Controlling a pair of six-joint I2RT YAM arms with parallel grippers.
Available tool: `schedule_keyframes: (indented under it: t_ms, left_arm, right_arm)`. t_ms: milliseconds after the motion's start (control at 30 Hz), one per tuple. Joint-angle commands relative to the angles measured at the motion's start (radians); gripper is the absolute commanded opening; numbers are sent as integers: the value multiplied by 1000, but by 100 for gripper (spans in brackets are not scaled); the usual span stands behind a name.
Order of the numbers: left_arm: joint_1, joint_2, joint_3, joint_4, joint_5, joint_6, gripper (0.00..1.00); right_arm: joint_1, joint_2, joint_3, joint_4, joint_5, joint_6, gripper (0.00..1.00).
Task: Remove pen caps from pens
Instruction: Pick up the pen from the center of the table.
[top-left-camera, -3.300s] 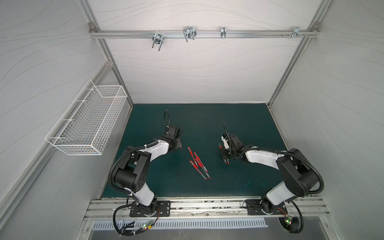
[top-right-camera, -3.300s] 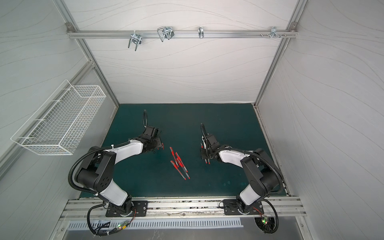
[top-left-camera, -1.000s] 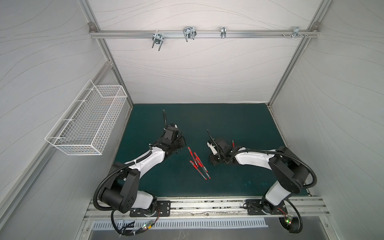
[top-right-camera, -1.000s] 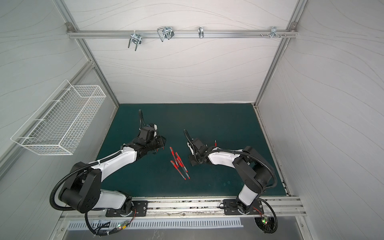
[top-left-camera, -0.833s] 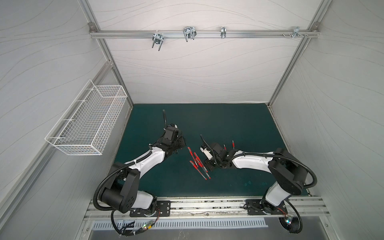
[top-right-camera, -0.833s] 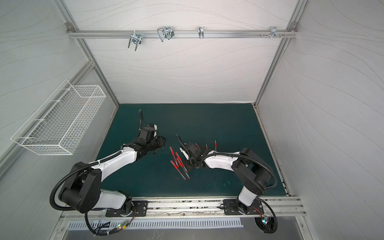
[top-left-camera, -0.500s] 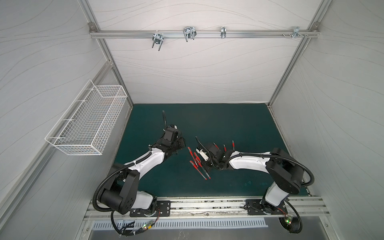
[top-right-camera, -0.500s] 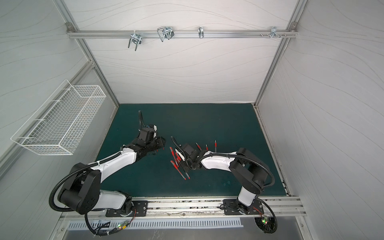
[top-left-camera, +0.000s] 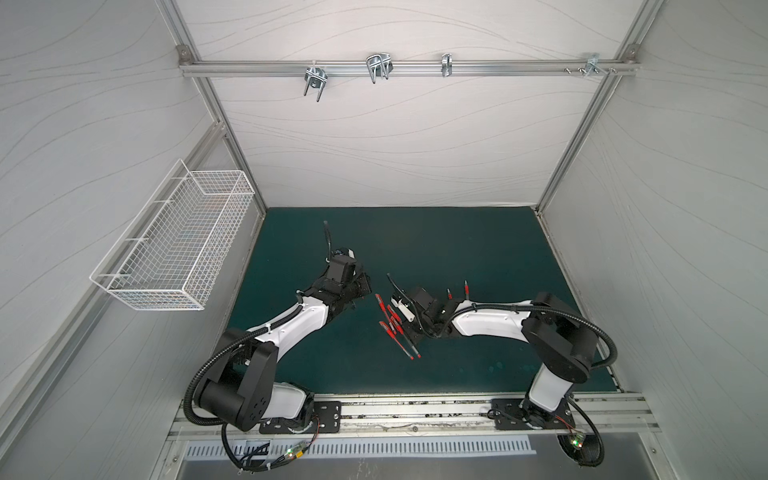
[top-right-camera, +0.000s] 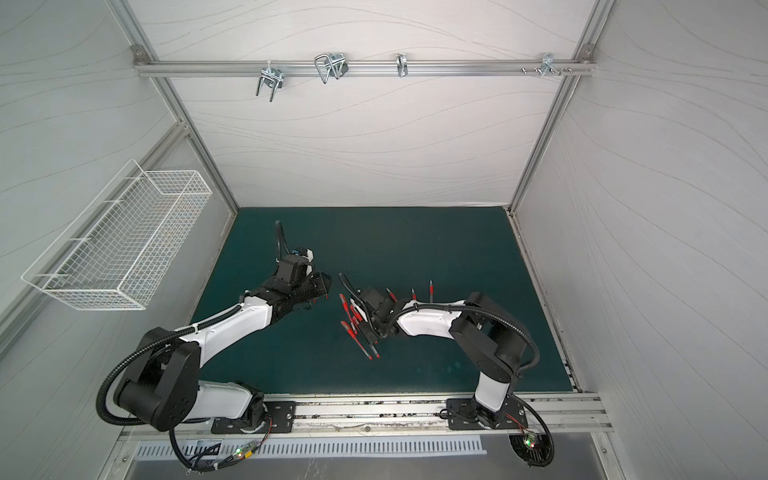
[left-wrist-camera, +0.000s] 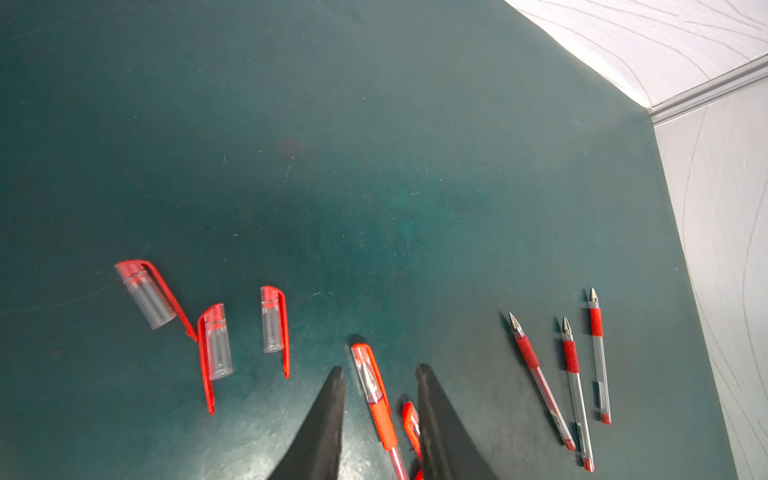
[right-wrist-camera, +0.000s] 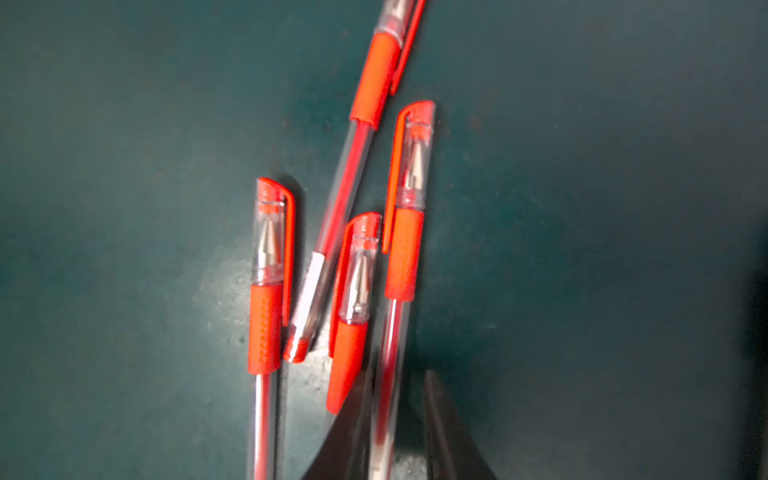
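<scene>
Right hand (right-wrist-camera: 401, 386) has slid to the pens (right-wrist-camera: 266, 299), fingers (right-wrist-camera: 444, 436) close beside one, squeezing or not I cannot tell, so the empty, half-open left hand (left-wrist-camera: 380, 368) nearby can pull its cap (right-wrist-camera: 411, 174).

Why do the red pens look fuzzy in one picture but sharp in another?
In the right wrist view the capped pens sit very close and look soft and smeared; in the left wrist view the loose caps and uncapped pens are crisp; in both top views they are tiny.
</scene>
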Motion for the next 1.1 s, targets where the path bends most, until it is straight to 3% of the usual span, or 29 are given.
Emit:
schedule_keyframes:
  t_ms: [0, 400, 767, 1067]
  left_arm:
    - [-3, -5, 26, -2, 23, -20, 31]
    - [-24, 39, 122, -157, 42, -67, 30]
    - [-33, 44, 96, -33, 229, -72, 28]
    - [-36, -1, 30, 136, 330, -84, 27]
  right_arm:
    - [5, 29, 26, -52, 30, 1, 25]
    - [1, 36, 38, -91, 131, 16, 10]
    - [-78, -27, -9, -70, 125, 51, 1]
    - [-211, -260, -204, 133, -72, 100, 0]
